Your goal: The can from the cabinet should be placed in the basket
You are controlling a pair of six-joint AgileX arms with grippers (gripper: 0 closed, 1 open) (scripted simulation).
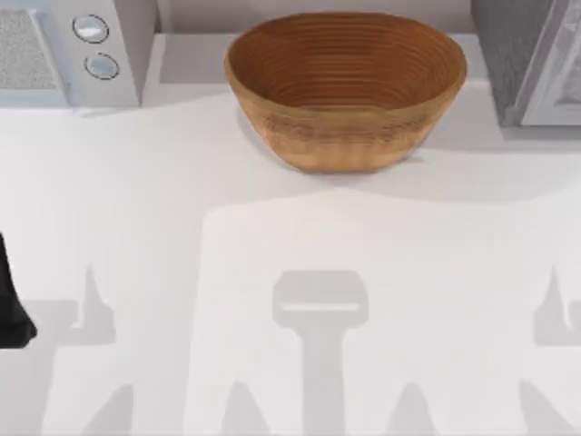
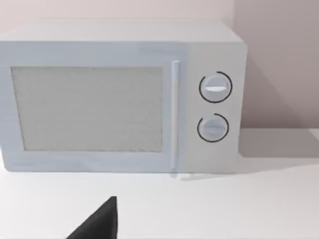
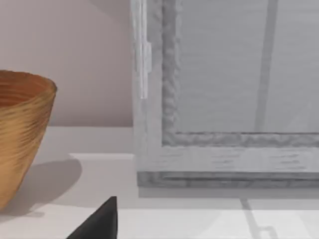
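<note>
A round wicker basket [image 1: 345,86] of orange-brown weave, bowl-shaped with ribbed rings inside, stands at the back middle of a smooth white table [image 1: 290,272]. At the back left is a boxy white microwave [image 1: 77,50] with two round knobs and a mesh-patterned door. At the back right is the dark grey speckled cabinet [image 1: 508,54], its pale grey framed door [image 3: 224,99] shut. A dark part of the left arm [image 1: 11,309] sits at the table's left edge.

Woven wicker basket [image 1: 345,136] with ribbed orange-brown rings, speckled dark grey cabinet [image 1: 508,54] with smooth pale door frame, matt white table [image 1: 272,236], smooth white microwave [image 2: 119,94], 2 glossy knobs
</note>
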